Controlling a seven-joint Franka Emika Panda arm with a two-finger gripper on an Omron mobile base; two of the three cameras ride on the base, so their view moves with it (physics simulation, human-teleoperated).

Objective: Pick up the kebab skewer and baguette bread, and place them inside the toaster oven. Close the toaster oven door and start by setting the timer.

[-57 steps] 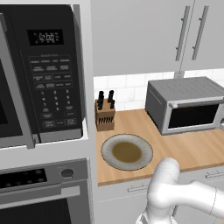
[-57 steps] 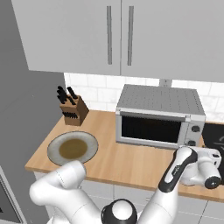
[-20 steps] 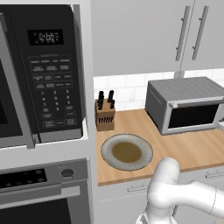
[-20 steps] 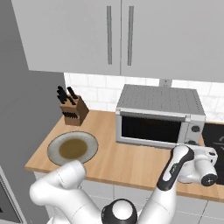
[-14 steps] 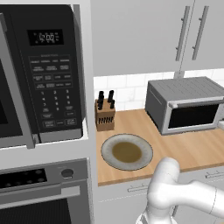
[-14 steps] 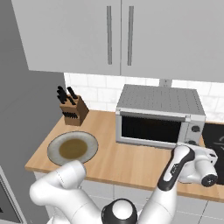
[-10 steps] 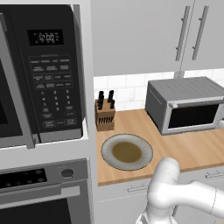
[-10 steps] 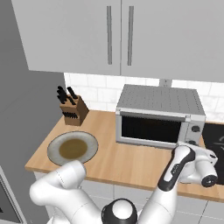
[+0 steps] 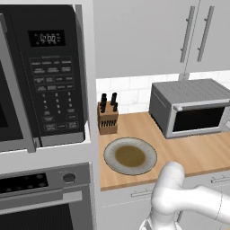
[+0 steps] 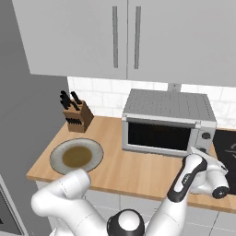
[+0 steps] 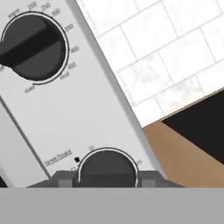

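The boxy grey toaster oven [image 10: 168, 120], door [image 10: 159, 136] shut, sits on the tabletop [image 10: 138, 170]. Its lower dial [image 11: 107, 168] lies directly ahead of the tool [image 11: 107, 177], whose opening I cannot tell. Since earlier, the hand edged slightly rightward.

Count, base views: one toaster oven [image 10: 168, 122], one plate [image 10: 76, 156], one knife block [image 10: 75, 114], one microwave [image 9: 42, 76], one built-in oven [image 9: 45, 197], two cabinet handles [image 10: 125, 30]. Hand view: two dials [image 11: 31, 46], lower one at 6 o'clock.
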